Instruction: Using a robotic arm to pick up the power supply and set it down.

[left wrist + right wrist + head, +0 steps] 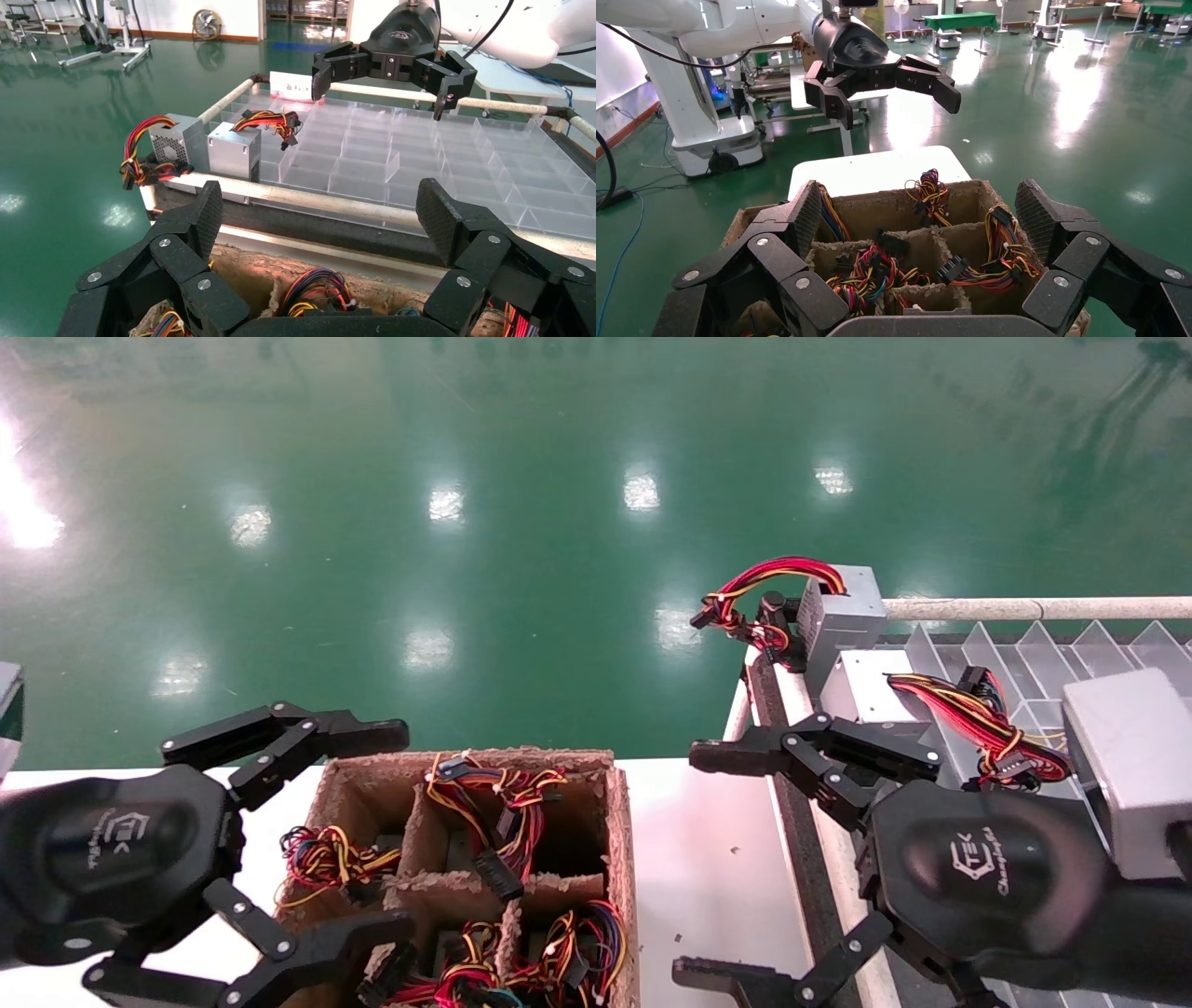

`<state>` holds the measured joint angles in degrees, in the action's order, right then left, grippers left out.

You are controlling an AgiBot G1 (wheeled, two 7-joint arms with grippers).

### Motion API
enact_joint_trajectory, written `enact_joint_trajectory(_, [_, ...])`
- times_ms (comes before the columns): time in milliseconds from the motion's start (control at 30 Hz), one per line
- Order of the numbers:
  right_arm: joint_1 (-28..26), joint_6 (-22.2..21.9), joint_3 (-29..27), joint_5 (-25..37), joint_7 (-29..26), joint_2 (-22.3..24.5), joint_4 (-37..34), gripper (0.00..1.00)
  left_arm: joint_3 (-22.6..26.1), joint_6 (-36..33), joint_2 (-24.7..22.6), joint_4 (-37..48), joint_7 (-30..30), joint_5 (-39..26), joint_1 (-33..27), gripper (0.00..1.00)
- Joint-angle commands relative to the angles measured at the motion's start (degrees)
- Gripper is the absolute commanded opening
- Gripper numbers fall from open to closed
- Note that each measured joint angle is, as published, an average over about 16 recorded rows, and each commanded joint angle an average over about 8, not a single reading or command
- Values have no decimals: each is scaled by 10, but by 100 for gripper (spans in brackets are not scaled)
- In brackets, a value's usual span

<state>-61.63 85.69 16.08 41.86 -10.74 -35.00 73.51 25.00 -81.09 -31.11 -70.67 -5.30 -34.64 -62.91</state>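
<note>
A brown cardboard box [619, 840] with compartments holds power supplies under bundles of coloured wires [494, 803]. My left gripper [400, 831] hovers open above the box's left side, nothing between its fingers. My right gripper [694, 864] is open too and empty, over the strip of white table between the box and a clear divided tray [987, 649]. Two grey power supplies rest on that tray: one at its far corner [843, 612], one beside it [861, 682]. The right wrist view looks down into the box [877, 210].
The white table [698, 859] carries the box; a black rail [792, 803] and a metal tube edge [1024, 608] frame the tray. The tray's further cells [436, 158] are bare. Green floor [466, 523] lies beyond.
</note>
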Motion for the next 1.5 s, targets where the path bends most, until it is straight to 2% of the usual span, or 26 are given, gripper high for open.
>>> enact_joint_trajectory(33, [0,0,0,0,0,0,0,100,0,0,0,0,0,0,0,100])
enact_joint_trajectory(567, [0,0,0,0,0,0,0,100,0,0,0,0,0,0,0,98])
enact_joint_trajectory(833, [0,0,0,0,0,0,0,100,0,0,0,0,0,0,0,0])
enact_joint_trajectory(1200, [-1,0,7,9,-2,-5,1,100,0,0,0,0,0,0,0,0])
enact_joint_trajectory(1500, [-21,5,44,60,-10,-36,4,100,0,0,0,0,0,0,0,0])
